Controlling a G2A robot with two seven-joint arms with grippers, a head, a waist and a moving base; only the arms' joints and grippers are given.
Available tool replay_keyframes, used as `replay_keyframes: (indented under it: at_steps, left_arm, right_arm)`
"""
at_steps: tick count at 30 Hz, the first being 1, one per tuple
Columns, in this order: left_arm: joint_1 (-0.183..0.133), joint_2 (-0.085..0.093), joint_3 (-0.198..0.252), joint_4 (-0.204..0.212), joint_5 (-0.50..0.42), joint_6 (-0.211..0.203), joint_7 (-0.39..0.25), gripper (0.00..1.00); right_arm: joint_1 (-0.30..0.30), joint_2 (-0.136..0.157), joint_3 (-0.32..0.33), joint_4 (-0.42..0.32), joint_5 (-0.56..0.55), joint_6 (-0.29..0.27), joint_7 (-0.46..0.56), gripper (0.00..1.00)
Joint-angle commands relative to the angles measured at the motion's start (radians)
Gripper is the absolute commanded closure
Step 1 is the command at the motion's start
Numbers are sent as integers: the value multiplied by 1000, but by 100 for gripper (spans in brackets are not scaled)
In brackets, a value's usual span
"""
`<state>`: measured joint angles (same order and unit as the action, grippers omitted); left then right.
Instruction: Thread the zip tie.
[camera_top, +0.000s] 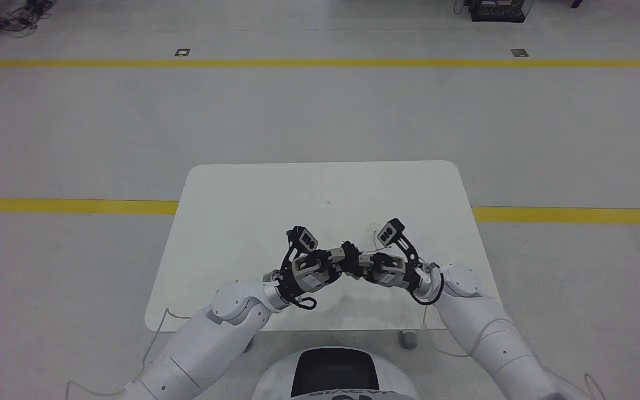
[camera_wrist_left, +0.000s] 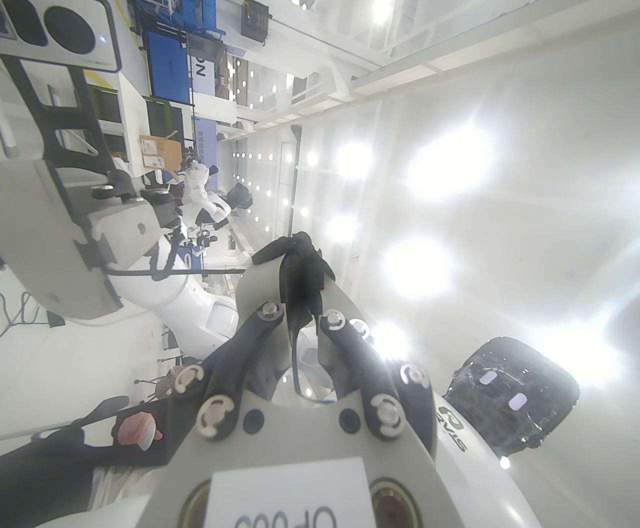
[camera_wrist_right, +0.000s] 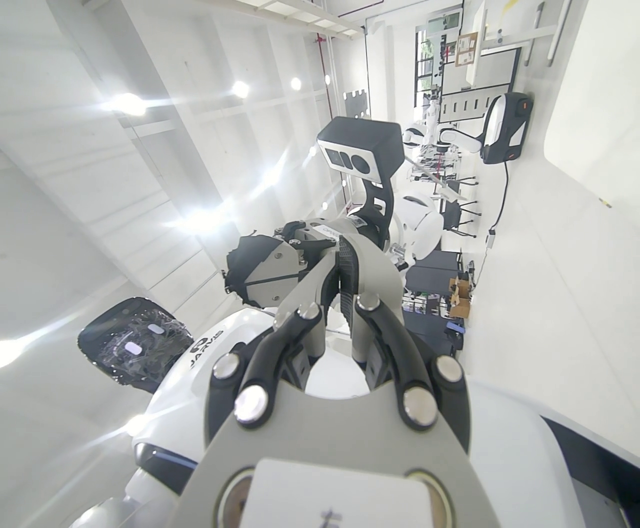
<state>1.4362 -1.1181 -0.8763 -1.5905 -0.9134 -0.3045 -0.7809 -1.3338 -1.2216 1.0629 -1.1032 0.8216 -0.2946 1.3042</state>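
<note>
left gripper (camera_wrist_left: 299, 257) clenched on black zip tie (camera_wrist_left: 295, 365) running wristward, right gripper (camera_wrist_right: 344, 257) clenched, tips meeting over white table (camera_top: 240, 200), yellow-lined floor (camera_top: 320, 110)

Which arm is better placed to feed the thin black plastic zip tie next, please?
Probably left: the left gripper is shut on the black zip tie; the right gripper, shut, faces it.
</note>
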Motion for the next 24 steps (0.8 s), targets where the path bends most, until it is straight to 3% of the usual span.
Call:
replay_keyframes:
  at_steps: [1, 24]
  left_arm:
    - [0, 0, 0, 0, 0, 0, 0, 100]
    - [0, 0, 0, 0, 0, 0, 0, 100]
  right_arm:
    - [0, 0, -1, 1, -3, 0, -1, 100]
    - [9, -4, -19, 24, -38, 22, -32, 100]
